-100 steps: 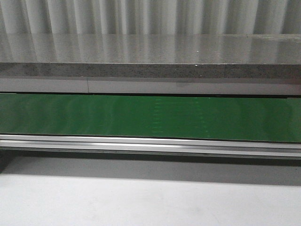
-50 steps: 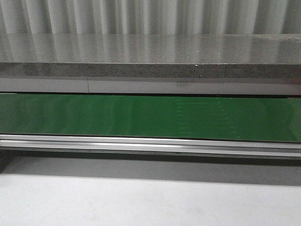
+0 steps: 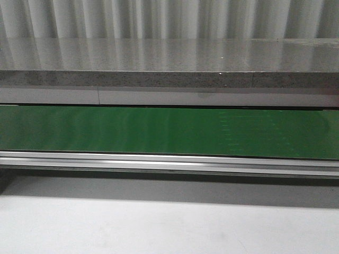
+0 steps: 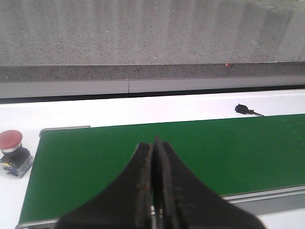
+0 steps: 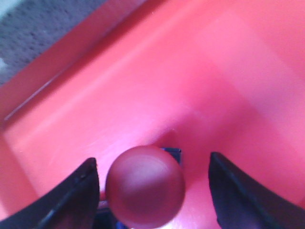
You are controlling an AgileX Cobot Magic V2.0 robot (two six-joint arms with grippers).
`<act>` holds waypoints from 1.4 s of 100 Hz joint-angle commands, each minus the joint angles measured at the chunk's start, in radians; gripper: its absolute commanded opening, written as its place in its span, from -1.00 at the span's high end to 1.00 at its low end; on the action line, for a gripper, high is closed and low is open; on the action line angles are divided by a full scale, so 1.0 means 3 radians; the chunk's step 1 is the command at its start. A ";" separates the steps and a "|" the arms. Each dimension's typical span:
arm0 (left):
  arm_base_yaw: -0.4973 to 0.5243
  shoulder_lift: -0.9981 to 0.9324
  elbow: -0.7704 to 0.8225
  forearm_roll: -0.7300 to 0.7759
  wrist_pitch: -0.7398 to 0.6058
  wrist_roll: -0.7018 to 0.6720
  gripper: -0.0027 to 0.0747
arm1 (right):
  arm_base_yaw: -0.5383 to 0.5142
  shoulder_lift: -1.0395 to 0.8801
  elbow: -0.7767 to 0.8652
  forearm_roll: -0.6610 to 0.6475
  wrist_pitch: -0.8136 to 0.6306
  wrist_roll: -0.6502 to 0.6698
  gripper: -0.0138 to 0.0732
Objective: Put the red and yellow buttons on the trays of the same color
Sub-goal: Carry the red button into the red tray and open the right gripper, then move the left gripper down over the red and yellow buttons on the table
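Note:
In the right wrist view a red button (image 5: 145, 186) with a domed cap sits on the floor of the red tray (image 5: 200, 81). My right gripper (image 5: 152, 183) is open around it, with a gap between the cap and each finger. In the left wrist view my left gripper (image 4: 153, 145) is shut with nothing in it, above the green conveyor belt (image 4: 228, 152). A second red button (image 4: 11, 151) on a grey and blue base stands on the white surface beside the belt's end. No yellow button and no yellow tray are in view.
The front view shows only the green belt (image 3: 169, 131), its aluminium rail (image 3: 169, 161), a white table (image 3: 169, 227) in front and a grey stone ledge (image 3: 169, 63) behind. A small black connector (image 4: 244, 109) lies on the white surface beyond the belt.
Faint light marks on the green belt have drifted to the right. No arm or object appears in the front view in any frame.

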 commanded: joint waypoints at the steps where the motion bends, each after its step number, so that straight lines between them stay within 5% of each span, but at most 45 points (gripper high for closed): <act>1: -0.0023 0.0008 -0.0086 -0.0014 -0.0244 0.0007 0.98 | -0.0004 -0.0332 -0.0101 -0.0036 -0.0101 -0.0004 -0.47; 22: -0.0023 0.0008 -0.0086 -0.0014 -0.0244 0.0007 0.98 | -0.0004 -0.0813 0.0166 -0.0056 -0.0132 -0.0004 -0.31; 29: -0.0023 0.0008 -0.0086 -0.0014 -0.0244 0.0007 0.98 | 0.0013 -0.1047 0.0357 -0.0079 -0.0203 -0.0004 -0.03; 43: -0.0023 0.0008 -0.0086 -0.0014 -0.0244 0.0007 0.98 | 0.0101 -0.1559 0.0747 -0.0079 -0.0291 -0.0004 0.84; 77: -0.0023 0.0008 -0.0086 -0.0014 -0.0244 0.0007 0.98 | 0.0513 -0.2610 0.1290 -0.0079 0.0245 -0.0361 0.82; 94: -0.0023 0.0008 -0.0086 -0.0014 -0.0244 0.0007 0.98 | 0.0866 -0.3091 0.1578 -0.0079 0.0327 -0.0776 0.82; 140: -0.0023 0.0008 -0.0086 -0.0014 -0.0244 0.0007 0.98 | 0.1888 -0.3972 0.2121 -0.0079 0.0360 -0.1044 0.82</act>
